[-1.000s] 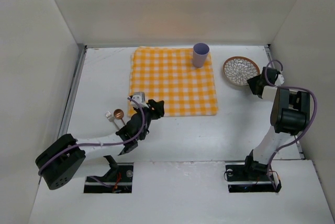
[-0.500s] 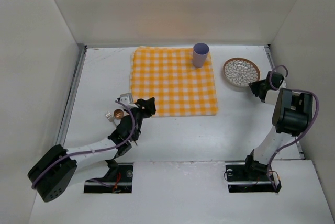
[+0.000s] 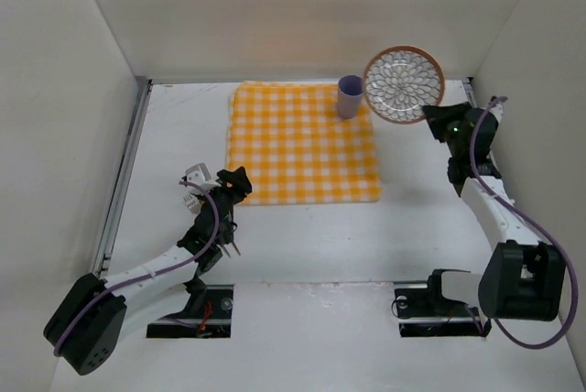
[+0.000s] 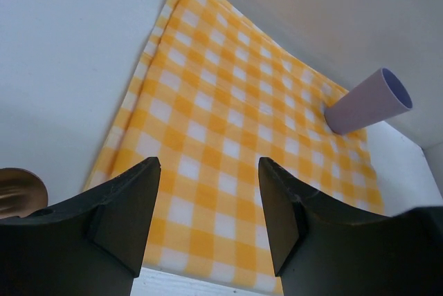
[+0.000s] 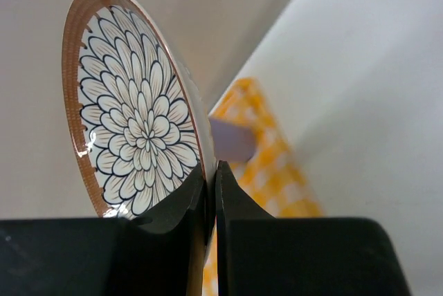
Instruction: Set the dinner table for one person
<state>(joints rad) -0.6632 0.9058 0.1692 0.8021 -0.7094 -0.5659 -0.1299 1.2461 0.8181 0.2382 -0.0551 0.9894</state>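
Note:
The white dinner table (image 3: pixel 412 227) carries a yellow-and-white checked cloth (image 3: pixel 302 142) with a lilac cup (image 3: pixel 350 96) upright on its far right corner. My right gripper (image 3: pixel 430 117) is shut on the rim of a flower-patterned plate (image 3: pixel 403 83) with a brown edge, held up in the air above the table's far right; the plate also shows in the right wrist view (image 5: pixel 131 102). My left gripper (image 3: pixel 240 177) is open and empty, low over the table at the cloth's near left corner. A copper spoon bowl (image 4: pixel 17 192) shows at the left wrist view's left edge.
Metal rails (image 3: pixel 128 163) run along the table's left and right edges. White walls close the cell on three sides. The cup (image 4: pixel 367 106) and cloth (image 4: pixel 235 151) lie ahead of the left fingers.
My right arm has lifted the plate off the table and swung it up and to the left, near the cup. My left arm has drawn back left and toward the near edge.

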